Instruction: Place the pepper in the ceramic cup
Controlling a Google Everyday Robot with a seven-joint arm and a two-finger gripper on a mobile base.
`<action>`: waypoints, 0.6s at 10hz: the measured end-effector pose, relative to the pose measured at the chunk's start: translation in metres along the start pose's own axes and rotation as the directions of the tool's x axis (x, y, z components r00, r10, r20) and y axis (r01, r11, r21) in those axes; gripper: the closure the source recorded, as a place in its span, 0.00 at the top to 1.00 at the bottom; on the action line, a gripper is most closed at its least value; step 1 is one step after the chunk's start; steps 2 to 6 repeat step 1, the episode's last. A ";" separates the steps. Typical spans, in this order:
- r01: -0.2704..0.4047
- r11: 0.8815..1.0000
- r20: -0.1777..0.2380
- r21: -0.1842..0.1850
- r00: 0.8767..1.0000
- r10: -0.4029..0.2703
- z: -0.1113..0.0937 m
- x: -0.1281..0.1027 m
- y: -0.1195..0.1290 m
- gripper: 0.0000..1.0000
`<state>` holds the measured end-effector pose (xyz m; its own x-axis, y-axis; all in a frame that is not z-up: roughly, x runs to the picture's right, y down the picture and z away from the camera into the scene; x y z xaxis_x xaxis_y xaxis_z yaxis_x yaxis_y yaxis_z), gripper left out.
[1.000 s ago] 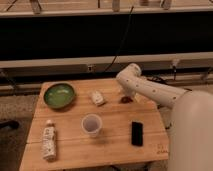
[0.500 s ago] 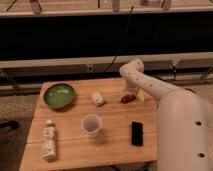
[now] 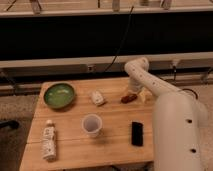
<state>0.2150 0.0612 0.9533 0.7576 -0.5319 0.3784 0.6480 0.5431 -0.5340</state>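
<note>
One arm, one table (image 3: 115, 145), and six loose items make up the scene I am steering through. The pepper (image 3: 128, 98), small and dark reddish-brown, lies flat on the wood at about two o'clock from the table's middle, just left of one of the gripper's pale fingers (image 3: 145, 96). The gripper (image 3: 132, 91) sits directly above and behind the pepper, at the end of the white arm (image 3: 150, 82) that reaches in from the right; it is spread, not yet pinching the pepper. The ceramic cup (image 3: 92, 125) stands upright and seemingly empty near the table's centre, at roughly seven o'clock from the pepper and well apart from it. A green bowl (image 3: 59, 95) occupies the ten o'clock corner, a small white packet (image 3: 97, 97) lies between bowl and pepper, a labelled bottle (image 3: 48, 141) lies on its side at eight o'clock, and a black block (image 3: 136, 133) rests at five o'clock. I judge the step in hand to be the grasp of the pepper. The next move calls for a secure pinch, a lift clear of the wood, and a carry toward seven o'clock to release over the cup's mouth, avoiding the packet.
</note>
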 end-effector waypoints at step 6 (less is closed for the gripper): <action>-0.015 1.000 0.017 0.008 1.000 0.015 0.001 0.000 0.002 0.80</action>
